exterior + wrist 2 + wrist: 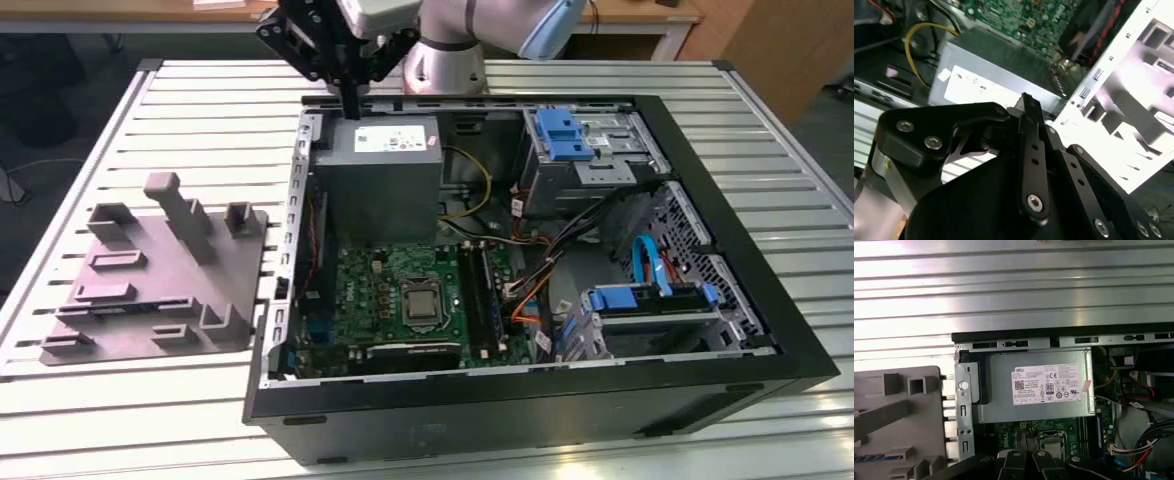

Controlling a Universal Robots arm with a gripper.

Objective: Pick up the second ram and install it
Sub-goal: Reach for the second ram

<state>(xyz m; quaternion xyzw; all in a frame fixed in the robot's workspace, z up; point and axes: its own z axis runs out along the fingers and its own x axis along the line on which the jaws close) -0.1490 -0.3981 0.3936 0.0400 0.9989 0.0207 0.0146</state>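
Spreading under everything, the slatted metal table (747, 120) is carrying an open black computer case (534, 410), its thin steel walls boxing in the parts. Beside the case, on the exterior view's left, a grey plastic fixture plate (234, 275) is lying flat. Its matte surface is rising into blocky posts and slotted cradles. Inside the case, the grey power-supply box (380, 170) is sitting against the far wall, smooth sheet metal with a pale label. The green motherboard (400, 295) is lying just nearer the camera.

The gripper (354, 105) is hanging above the far rim of the case, right over the power supply. Its black fingers are looking pressed together, with nothing between them; the second wrist view is showing the tips (1026, 102) meeting.

The second ram (123, 308) is, as far as I can judge, resting in a cradle on the fixture plate. It is a thin, flat, dark strip, reading blue in the first wrist view (874, 458). It is lying well apart from the gripper, out past the case wall toward the exterior view's left and nearer the camera. Its long axis is running left to right in the exterior view.
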